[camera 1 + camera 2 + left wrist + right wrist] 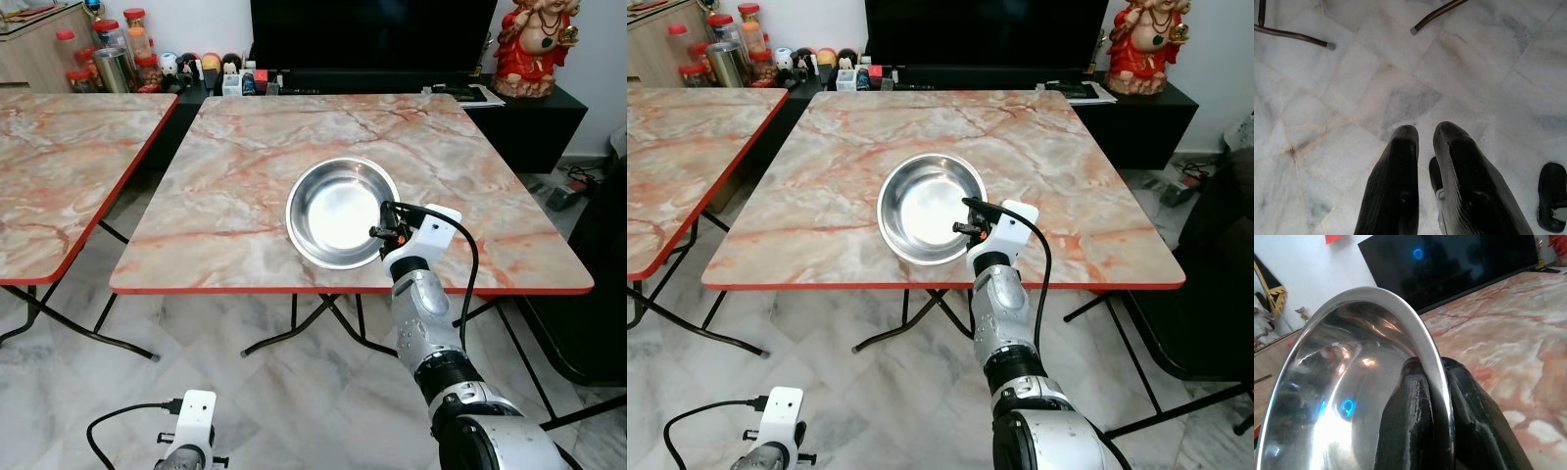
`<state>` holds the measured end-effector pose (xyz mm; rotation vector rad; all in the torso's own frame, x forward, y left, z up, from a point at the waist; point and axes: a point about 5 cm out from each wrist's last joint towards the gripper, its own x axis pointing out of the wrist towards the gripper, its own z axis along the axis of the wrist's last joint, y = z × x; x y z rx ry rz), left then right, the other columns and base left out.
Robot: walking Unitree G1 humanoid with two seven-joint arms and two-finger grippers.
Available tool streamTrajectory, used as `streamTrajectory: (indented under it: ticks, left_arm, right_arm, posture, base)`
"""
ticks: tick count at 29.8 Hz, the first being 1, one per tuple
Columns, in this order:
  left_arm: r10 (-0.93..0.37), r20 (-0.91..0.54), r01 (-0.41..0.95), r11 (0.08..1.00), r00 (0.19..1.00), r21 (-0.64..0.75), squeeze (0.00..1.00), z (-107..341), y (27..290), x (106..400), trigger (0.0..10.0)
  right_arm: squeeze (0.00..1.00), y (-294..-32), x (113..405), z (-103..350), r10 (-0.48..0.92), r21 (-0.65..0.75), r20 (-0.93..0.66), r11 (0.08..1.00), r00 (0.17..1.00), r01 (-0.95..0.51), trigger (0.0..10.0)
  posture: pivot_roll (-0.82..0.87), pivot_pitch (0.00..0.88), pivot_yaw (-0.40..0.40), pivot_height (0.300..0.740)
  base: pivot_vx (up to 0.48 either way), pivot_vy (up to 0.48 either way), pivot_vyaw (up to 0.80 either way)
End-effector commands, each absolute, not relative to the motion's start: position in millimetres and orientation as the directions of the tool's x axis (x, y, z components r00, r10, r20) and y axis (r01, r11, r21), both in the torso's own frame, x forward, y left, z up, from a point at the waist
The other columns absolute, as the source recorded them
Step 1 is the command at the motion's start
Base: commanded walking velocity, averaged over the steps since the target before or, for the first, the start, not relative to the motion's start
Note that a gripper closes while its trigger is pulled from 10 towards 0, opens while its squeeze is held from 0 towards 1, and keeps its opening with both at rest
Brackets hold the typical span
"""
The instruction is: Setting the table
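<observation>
Head stereo pair: high, facing forward and down over the table (245, 176); both eyes share the table, the bowl (338, 211) and the right arm, the right eye offset sideways.

Right wrist camera: very near, sighting along the right tool (1432, 396), whose fingers pinch the bowl rim; table and a dark screen (1449, 264) beyond the tool.

Left wrist camera: low, facing down past the left tool (1425, 147) at the floor (1376, 73); tool fingers close together.
</observation>
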<state>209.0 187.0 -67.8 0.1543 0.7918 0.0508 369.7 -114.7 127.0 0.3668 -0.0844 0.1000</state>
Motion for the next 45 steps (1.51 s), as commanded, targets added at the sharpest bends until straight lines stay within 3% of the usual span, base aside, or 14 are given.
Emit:
streamTrajectory:
  ticks: [1,45]
  left_arm:
    - [0.114,-0.714,0.007,0.986,0.691,0.164,0.0,-69.0,188.4,207.3,10.0]
    - [0.113,-0.714,0.031,0.982,0.691,0.185,0.0,-68.9,193.6,205.9,10.0]
  right_arm:
    - [0.0,-114.8,371.5,132.7,0.082,0.343,0.121,0.932,0.989,-0.12,10.0]
    - [0.0,-112.7,368.3,126.0,0.074,0.369,0.104,0.923,0.992,-0.107,10.0]
  posture:
    - [0.07,0.0,0.003,0.74]
    - [0.07,0.0,0.025,0.74]
  base:
    - [0.244,0.0,0.0]
    - [0.295,0.0,-0.05]
